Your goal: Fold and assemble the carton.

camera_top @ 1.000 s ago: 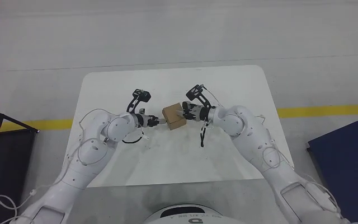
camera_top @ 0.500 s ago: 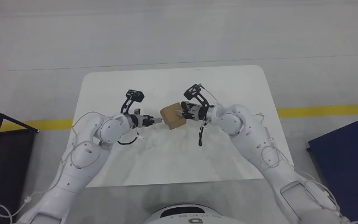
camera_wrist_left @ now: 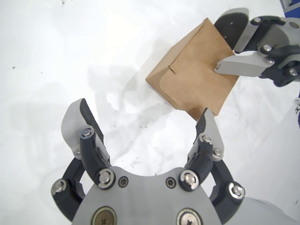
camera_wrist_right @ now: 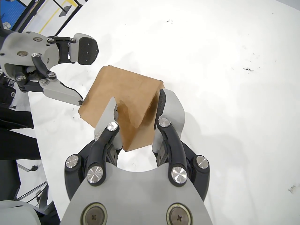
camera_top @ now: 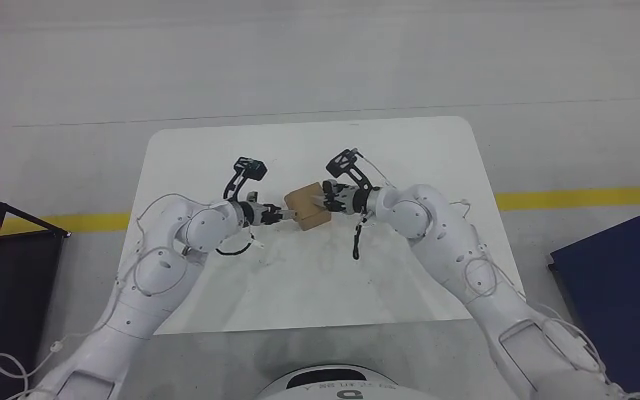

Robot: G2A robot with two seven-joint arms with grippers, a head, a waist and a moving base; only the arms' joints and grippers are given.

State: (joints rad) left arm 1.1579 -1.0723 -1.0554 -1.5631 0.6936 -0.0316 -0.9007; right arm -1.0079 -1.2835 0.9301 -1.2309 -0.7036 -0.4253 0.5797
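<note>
**Carton (camera_top: 307, 207) clamped in the right tool (camera_wrist_right: 137, 98), left tool (camera_wrist_left: 144, 106) wide open next to it**

So, the right tool is closed down on the carton. One end of the brown cardboard is pinched between its two fingers, and a curved flap edge is tucked in between them.

The left tool is spread wide, with nothing gripped. One of its fingertips is parked right at the carton's opposite edge and looks to be touching it. The other finger, the one with the black dimpled pad, is kept just off the carton's upper corner.

The carton itself is only partly folded up: a boxy shape with a rounded flap laid across one face and a small slit near that flap's corner. It's held tilted between the two tools. Whether its lowest edge is actually rested on the surface (camera_top: 400, 270) can't be told, tbh.

From the top view the carton is found about mid-surface, a bit toward the far side, with both arms bent in toward it from either side. The surface is white and speckled with small dark scuffs. A yellow stripe (camera_top: 560, 198) is painted across the floor (camera_top: 300, 60) on both sides.
</note>
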